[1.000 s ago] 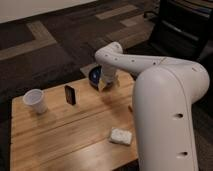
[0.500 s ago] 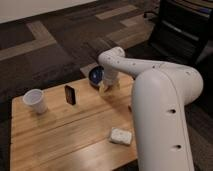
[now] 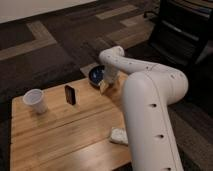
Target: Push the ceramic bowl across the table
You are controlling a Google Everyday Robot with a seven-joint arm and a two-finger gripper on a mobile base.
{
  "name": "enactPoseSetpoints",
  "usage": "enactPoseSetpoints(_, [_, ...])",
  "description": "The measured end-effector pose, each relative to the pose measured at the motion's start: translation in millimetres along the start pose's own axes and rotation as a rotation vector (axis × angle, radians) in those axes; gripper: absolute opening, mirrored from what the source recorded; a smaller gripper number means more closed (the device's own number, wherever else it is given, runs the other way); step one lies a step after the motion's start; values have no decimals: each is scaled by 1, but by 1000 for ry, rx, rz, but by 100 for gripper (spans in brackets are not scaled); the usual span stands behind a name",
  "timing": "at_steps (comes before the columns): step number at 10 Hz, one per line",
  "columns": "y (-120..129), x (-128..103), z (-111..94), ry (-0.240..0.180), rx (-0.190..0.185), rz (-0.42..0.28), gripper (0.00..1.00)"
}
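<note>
The ceramic bowl (image 3: 96,75), dark blue and glossy, sits at the far edge of the light wooden table (image 3: 60,130). My gripper (image 3: 106,86) hangs at the end of the white arm, just right of the bowl and touching or nearly touching its right side. The arm's wrist covers part of the bowl's right rim.
A white cup (image 3: 35,100) stands at the table's left side. A small black upright object (image 3: 70,94) stands between cup and bowl. A white crumpled item (image 3: 119,135) lies near the front right edge. Dark carpet surrounds the table; a black chair (image 3: 182,30) is at the back right.
The gripper has shifted slightly and come down, while the bowl has stayed in place. The cup, black object and white item stay put.
</note>
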Motion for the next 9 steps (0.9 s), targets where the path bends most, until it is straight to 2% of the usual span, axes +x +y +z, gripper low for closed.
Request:
enactPoseSetpoints(2, [-20, -43, -8, -47, 58, -26, 65])
enactPoseSetpoints(4, [-27, -82, -36, -113, 116, -24, 65])
enactPoseSetpoints(5, [-24, -95, -56, -143, 142, -23, 65])
enactPoseSetpoints(6, [-20, -96, -67, -148, 147, -23, 65])
enactPoseSetpoints(7, [-5, -87, -76, -132, 122, -27, 65])
enactPoseSetpoints(9, [0, -83, -80, -127, 111, -27, 65])
